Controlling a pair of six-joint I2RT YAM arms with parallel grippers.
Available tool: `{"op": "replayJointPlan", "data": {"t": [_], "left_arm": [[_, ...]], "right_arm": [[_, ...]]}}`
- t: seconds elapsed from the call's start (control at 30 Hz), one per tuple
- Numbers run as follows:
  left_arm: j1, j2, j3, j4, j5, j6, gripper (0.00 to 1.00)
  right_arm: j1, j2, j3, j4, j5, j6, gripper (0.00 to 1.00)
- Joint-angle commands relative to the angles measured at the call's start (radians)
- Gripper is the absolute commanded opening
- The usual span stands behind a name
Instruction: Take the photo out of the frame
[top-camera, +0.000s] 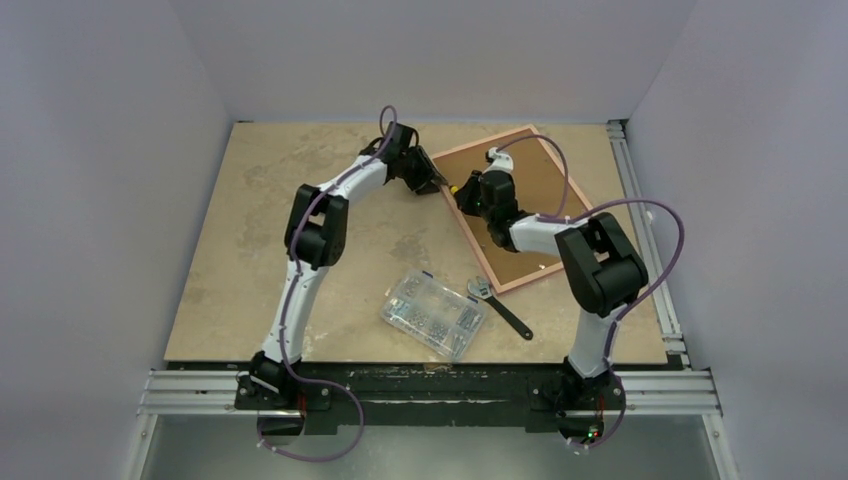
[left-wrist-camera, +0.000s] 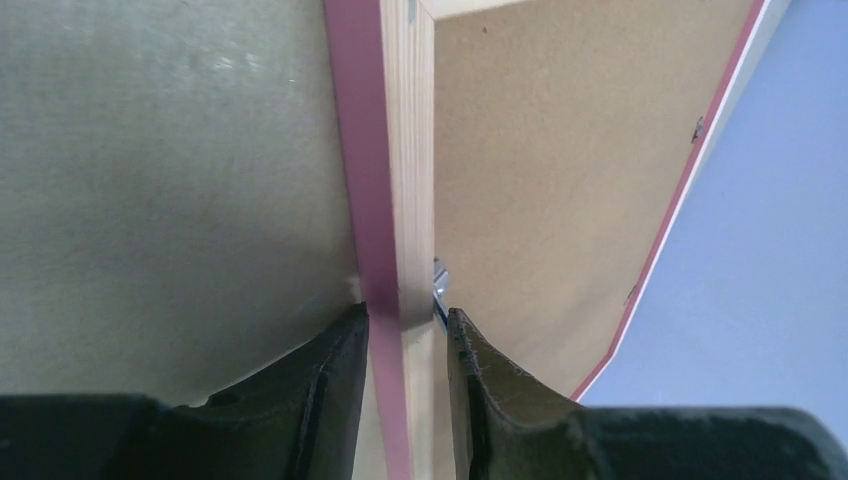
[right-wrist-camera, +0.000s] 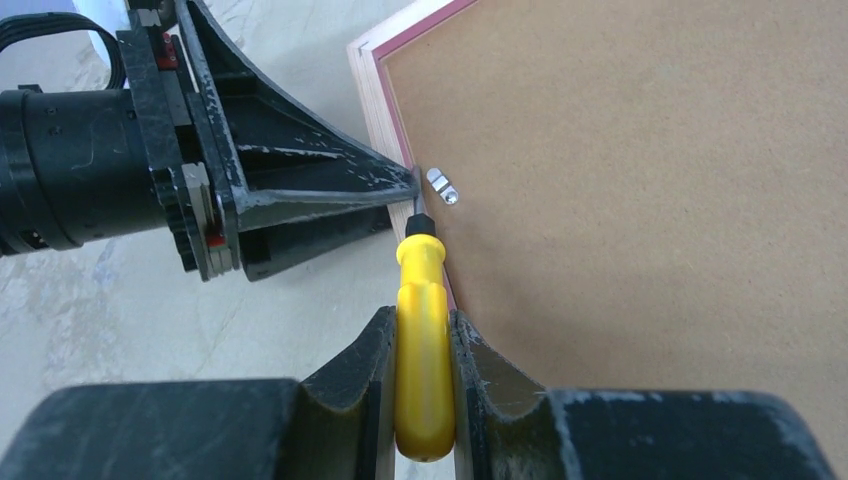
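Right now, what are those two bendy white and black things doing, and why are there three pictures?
They are two robot arms bolted to a table's near edge. One picture comes from a camera above them; the other two come from small cameras on their wrists.

The left end effector pinches the edge of the pink frame, which lies with its brown fibreboard back facing up. The right end effector grips a yellow-handled screwdriver, its tip near a small metal clip on the back.

Also on the table: a clear screw box and an adjustable wrench. The photo itself is hidden.
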Motion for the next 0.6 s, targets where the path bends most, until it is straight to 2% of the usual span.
{"op": "replayJointPlan", "data": {"t": [0.0, 0.13, 0.23, 0.33, 0.43, 0.47, 0.57], "left_arm": [[-0.022, -0.006, -0.001, 0.037, 0.016, -0.037, 0.32], [-0.019, -0.036, -0.034, 0.038, 0.016, -0.023, 0.32], [-0.009, -0.063, -0.038, 0.020, 0.025, 0.005, 0.33], [-0.004, -0.112, -0.052, 0.023, 0.047, 0.052, 0.41], [-0.005, -0.167, -0.093, 0.033, 0.061, 0.090, 0.51], [-0.006, -0.184, -0.113, 0.044, 0.069, 0.095, 0.53], [-0.018, -0.223, -0.173, 0.055, 0.078, 0.093, 0.55]], "right_arm": [[0.013, 0.060, 0.094, -0.021, 0.129, -0.040, 0.00], [0.011, 0.068, 0.153, -0.089, 0.166, -0.045, 0.00], [0.010, 0.008, 0.147, -0.123, 0.143, -0.051, 0.00], [-0.004, -0.091, 0.156, -0.208, 0.078, -0.057, 0.00], [-0.016, -0.162, 0.236, -0.454, 0.093, -0.073, 0.00], [-0.019, -0.180, 0.250, -0.577, 0.103, -0.086, 0.00], [-0.024, -0.251, 0.235, -0.765, 0.138, -0.123, 0.00]]}}
